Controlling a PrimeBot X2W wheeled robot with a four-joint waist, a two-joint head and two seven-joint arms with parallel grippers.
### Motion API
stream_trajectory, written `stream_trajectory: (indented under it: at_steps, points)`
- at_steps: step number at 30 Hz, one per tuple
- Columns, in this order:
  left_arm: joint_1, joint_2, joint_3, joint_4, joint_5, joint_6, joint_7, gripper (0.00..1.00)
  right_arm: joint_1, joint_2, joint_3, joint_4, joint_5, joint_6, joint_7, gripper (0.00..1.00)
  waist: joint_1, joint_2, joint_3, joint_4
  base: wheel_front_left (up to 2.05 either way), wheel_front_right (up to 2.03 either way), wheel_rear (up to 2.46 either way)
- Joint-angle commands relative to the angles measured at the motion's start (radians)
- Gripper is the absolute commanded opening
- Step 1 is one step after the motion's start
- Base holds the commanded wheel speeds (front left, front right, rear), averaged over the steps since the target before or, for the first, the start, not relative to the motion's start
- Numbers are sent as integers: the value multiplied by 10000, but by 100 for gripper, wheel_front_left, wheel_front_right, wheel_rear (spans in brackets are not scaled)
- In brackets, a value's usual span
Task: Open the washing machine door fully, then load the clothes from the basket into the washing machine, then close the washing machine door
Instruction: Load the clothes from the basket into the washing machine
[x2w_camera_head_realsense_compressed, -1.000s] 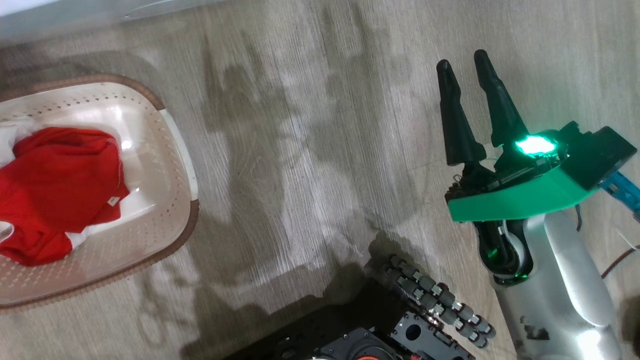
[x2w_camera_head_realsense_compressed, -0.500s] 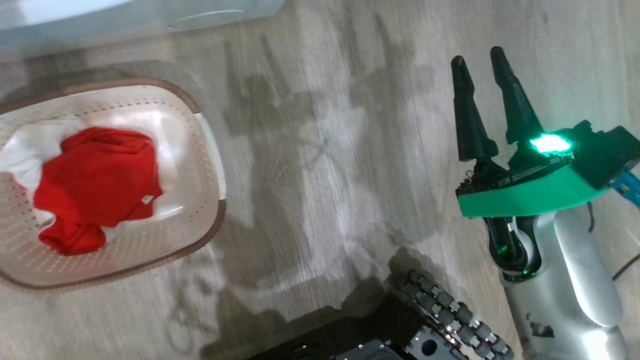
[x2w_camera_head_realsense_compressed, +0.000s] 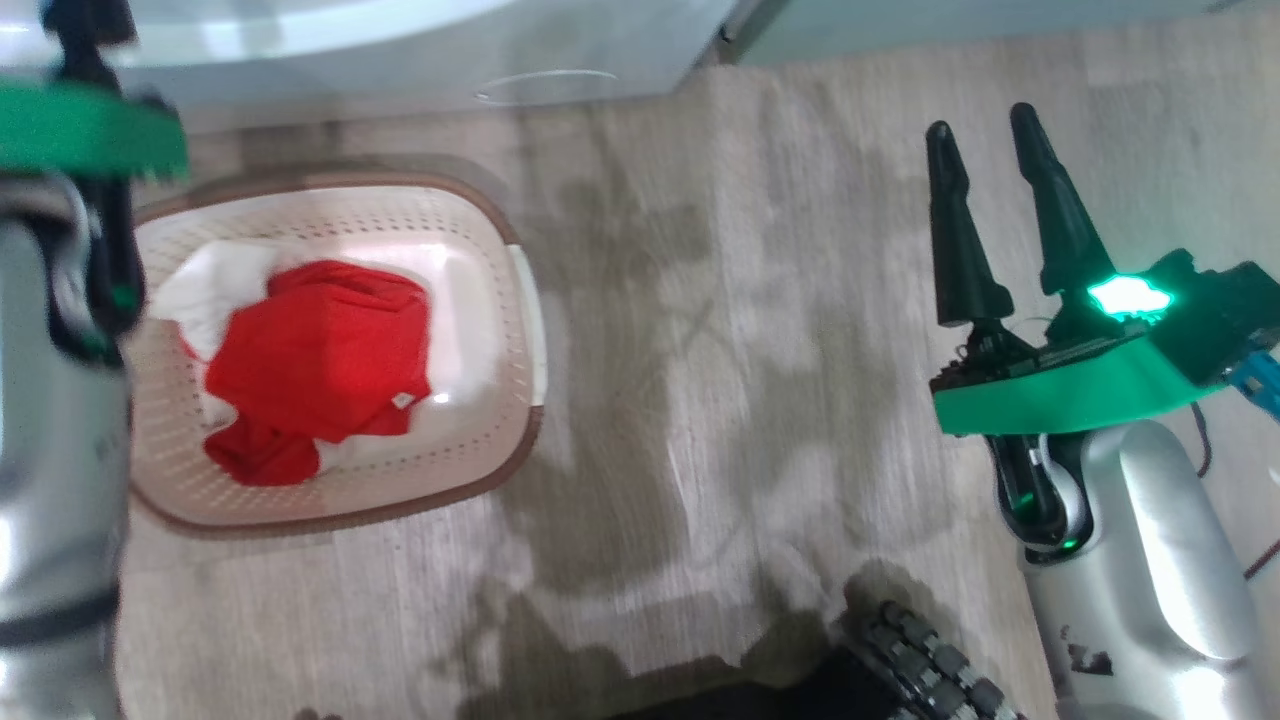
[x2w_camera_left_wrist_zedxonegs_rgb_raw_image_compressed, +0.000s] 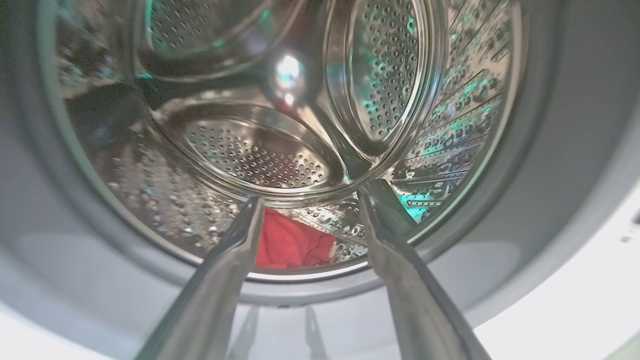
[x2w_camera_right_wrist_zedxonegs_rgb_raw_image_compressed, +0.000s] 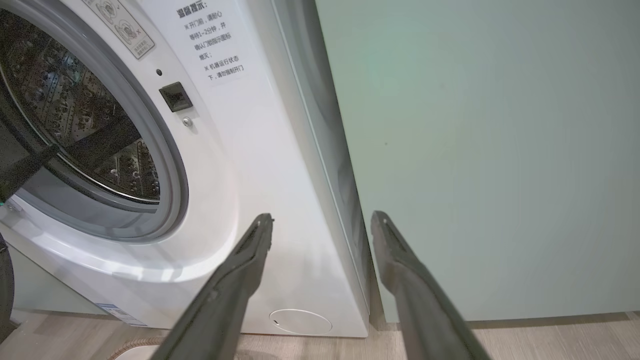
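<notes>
Head view: my blurred left forearm (x2w_camera_head_realsense_compressed: 50, 420) hides the left side of the basket (x2w_camera_head_realsense_compressed: 500, 370). The clothes (x2w_camera_head_realsense_compressed: 320, 360) lie in it, and the right gripper (x2w_camera_head_realsense_compressed: 982, 125) stands spread above the floor (x2w_camera_head_realsense_compressed: 700, 350).

Left wrist view: the left gripper (x2w_camera_left_wrist_zedxonegs_rgb_raw_image_compressed: 310, 197), fingers apart, points into the washing machine (x2w_camera_left_wrist_zedxonegs_rgb_raw_image_compressed: 575, 280), where a red cloth (x2w_camera_left_wrist_zedxonegs_rgb_raw_image_compressed: 295, 245) (half behind a finger) lies low.

Right wrist view: the machine's opening is cut off at left.
</notes>
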Motion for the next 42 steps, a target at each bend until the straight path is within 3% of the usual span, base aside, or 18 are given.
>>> stream_trajectory:
  at_steps: [1,13,23,42]
  points:
    - [141,322,427,-569,96,122,-47,100,252,-20,105,-264,-95,0,-65,100,1,0,-261,277,0,0,0]
    - [3803,-230,961,-3137,750,784,-48,100,481,-20,-335,131,-946,0,-65,100,1,0,-1669,912,0,0,0]
    - [5465,-619,597,-3269,938,808,-48,100,1039,-20,-605,393,-1428,0,82,100,1,0,-2952,1230,0,0,0]
    - [7238,-605,20,-3347,1056,975,517,100,2553,-20,-1033,-74,-1620,0,765,100,1,0,-4793,1156,0,0,0]
